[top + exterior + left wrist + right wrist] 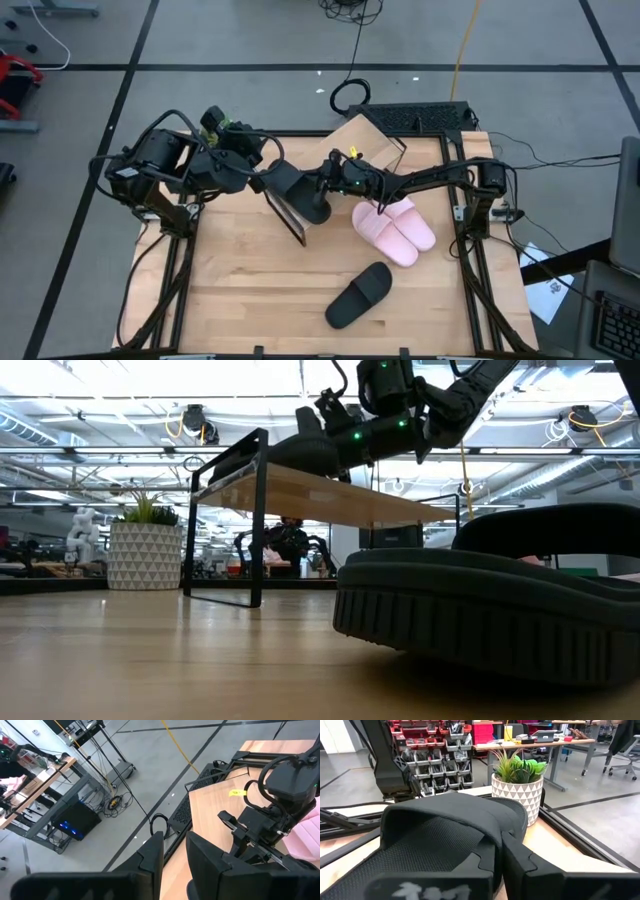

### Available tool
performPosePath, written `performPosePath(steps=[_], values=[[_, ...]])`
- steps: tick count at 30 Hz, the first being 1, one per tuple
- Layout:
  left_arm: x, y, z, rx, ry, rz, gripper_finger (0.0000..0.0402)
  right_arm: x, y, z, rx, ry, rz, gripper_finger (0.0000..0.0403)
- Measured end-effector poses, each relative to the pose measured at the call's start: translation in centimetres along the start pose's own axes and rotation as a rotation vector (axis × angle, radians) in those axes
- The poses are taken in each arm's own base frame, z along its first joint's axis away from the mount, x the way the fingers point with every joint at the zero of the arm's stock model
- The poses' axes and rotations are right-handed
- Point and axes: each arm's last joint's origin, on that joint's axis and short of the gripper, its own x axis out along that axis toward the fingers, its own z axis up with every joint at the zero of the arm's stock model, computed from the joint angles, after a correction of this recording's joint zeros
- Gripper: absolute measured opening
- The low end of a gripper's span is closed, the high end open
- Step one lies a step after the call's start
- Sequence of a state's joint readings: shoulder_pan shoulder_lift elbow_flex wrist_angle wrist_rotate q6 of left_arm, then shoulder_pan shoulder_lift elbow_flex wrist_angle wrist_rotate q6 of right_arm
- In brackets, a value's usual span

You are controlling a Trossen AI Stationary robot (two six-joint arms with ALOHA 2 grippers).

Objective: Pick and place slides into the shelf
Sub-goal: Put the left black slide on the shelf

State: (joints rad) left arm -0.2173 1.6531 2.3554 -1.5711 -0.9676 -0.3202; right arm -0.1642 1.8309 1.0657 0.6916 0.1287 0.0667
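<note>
High view: right claw (pixel 322 190) pinches a black slide (pixel 312 197) over the shelf (pixel 340 170); pink pair (pixel 393 228) and second black slide (pixel 359 296) lie on the desk (pixel 250 290).
Low view: held slide above the shelf board.
Left wrist view: left claw (pixel 175 857) slightly parted, empty.
Right wrist view: fingers (pixel 520 862) pressed on the slide's strap.

Two pink slides (pixel 393 229) sit right of the middle. A black slide (pixel 360 295) lies lower down. The plant pot (pixel 516 796) has white and grey triangles, and its leaves are green.
</note>
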Motion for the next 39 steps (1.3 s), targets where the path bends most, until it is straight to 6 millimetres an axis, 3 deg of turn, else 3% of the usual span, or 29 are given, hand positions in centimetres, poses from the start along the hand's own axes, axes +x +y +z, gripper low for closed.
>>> performPosePath(steps=[19,39], values=[[0.00,0.00,0.00,0.000,0.000,0.000,0.0088,-0.06,0.07,-0.12,0.054,0.002,0.004,0.0009],[0.00,0.00,0.00,-0.001,0.000,-0.001,0.0088,-0.11,0.44,-0.50,0.091,0.042,0.055,0.0117]])
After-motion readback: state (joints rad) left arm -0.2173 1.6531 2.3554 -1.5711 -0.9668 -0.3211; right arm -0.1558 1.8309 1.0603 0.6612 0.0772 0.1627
